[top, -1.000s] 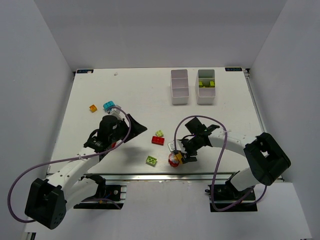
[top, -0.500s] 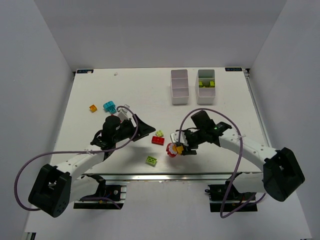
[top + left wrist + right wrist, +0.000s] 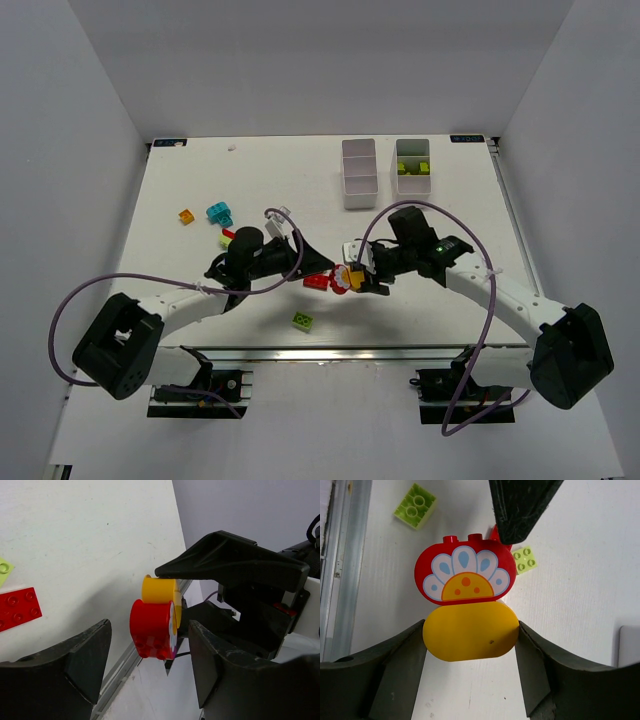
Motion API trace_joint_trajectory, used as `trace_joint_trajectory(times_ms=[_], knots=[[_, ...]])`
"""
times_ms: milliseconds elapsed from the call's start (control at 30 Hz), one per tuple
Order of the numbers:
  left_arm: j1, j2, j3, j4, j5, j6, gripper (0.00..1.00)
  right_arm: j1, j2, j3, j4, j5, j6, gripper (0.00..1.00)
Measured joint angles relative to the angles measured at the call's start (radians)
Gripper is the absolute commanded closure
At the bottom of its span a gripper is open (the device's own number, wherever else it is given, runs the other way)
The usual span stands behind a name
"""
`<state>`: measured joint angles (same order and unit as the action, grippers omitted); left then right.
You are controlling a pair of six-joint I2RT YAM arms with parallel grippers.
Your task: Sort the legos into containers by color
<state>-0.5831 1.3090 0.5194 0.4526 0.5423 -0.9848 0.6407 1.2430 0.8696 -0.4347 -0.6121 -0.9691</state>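
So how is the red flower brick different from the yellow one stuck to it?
The red flower brick has a painted white-petal flower; the yellow brick is plain. The red flower brick shows two studs on top, the yellow brick shows none. The right claw squeezes the yellow brick, while the red flower brick sticks out past its fingers. Both are rounded, about equally wide, and joined together.

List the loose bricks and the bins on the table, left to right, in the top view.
orange brick → cyan brick → lime brick near the front edge → left white bin → right white bin
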Motion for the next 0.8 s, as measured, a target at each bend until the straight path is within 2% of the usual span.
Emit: trace_joint_trajectory(times_ms=[333, 467, 600, 633, 700, 733, 800], knots=[[-0.02, 0.056, 0.03, 0.034, 0.028, 0.0, 0.31, -0.002, -0.002, 0.004, 0.025, 0.011, 0.021, 1.0], [-0.029, 0.081, 0.037, 0.047, 0.037, -0.003, 0.39, -0.002, -0.002, 0.014, 0.031, 0.01, 0.025, 1.0], [-0.035, 0.105, 0.045, 0.066, 0.053, -0.012, 0.54, -0.002, -0.002, 0.014, 0.035, 0.011, 0.027, 1.0], [-0.036, 0.109, 0.048, 0.075, 0.058, -0.018, 0.67, -0.002, -0.002, 0.014, 0.034, 0.012, 0.027, 1.0], [-0.035, 0.112, 0.049, 0.093, 0.059, -0.035, 0.8, -0.006, -0.003, 0.014, 0.036, 0.015, 0.025, 1.0], [-0.033, 0.114, 0.05, 0.098, 0.06, -0.039, 0.92, -0.007, -0.004, 0.014, 0.04, 0.015, 0.025, 1.0], [-0.034, 0.121, 0.053, 0.106, 0.062, -0.043, 0.97, -0.012, -0.008, 0.014, 0.037, 0.015, 0.025, 1.0]])
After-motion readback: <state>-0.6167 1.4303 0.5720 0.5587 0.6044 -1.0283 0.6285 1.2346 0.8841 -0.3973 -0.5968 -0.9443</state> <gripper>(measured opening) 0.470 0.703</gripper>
